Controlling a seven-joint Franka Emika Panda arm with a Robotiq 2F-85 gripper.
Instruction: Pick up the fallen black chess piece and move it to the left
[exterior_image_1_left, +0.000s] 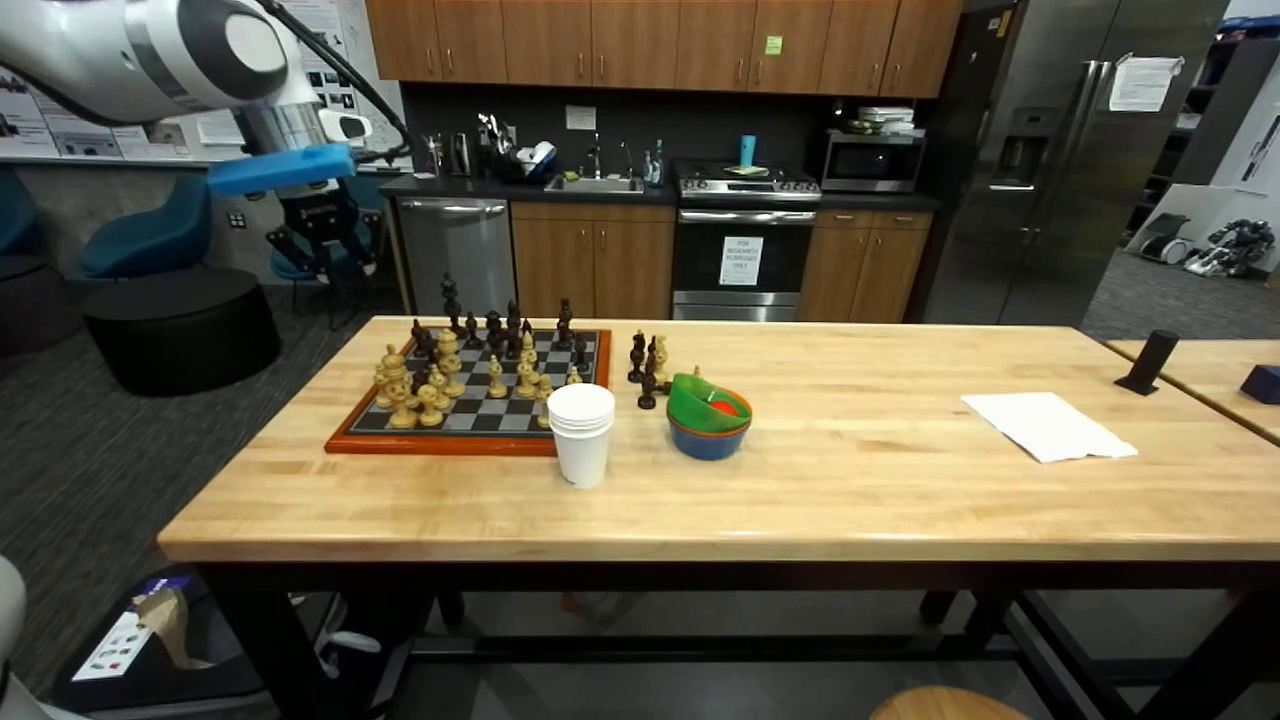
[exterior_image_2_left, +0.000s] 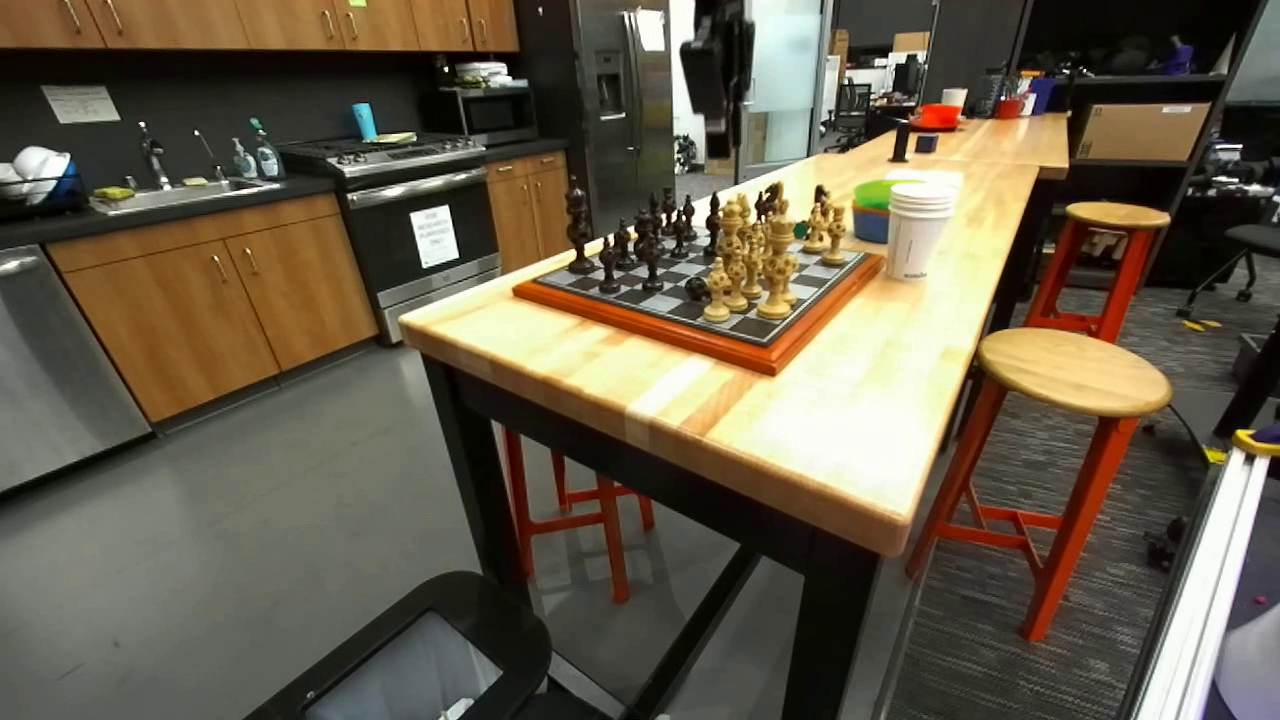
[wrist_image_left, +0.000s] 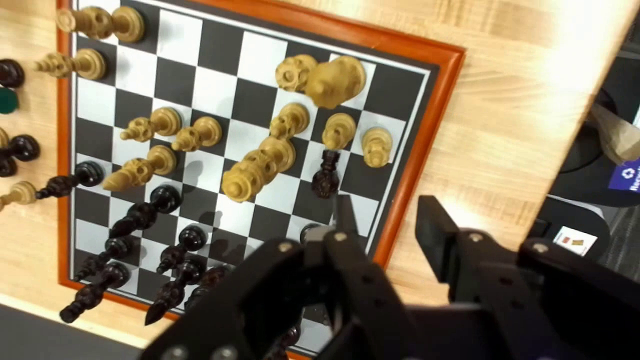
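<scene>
Gripper (wrist_image_left: 386, 215) spread; pale pieces (wrist_image_left: 339, 131) beside fallen black piece (wrist_image_left: 326, 177); cups (exterior_image_1_left: 582, 440) near chessboard (exterior_image_1_left: 450, 446).

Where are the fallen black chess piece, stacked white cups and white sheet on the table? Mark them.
Fallen black chess piece (wrist_image_left: 326, 177): in the wrist view, mid-body.
Stacked white cups (exterior_image_1_left: 582, 445): in an exterior view, outer side.
White sheet (exterior_image_1_left: 1048, 427): in an exterior view, middle of its top.
</scene>
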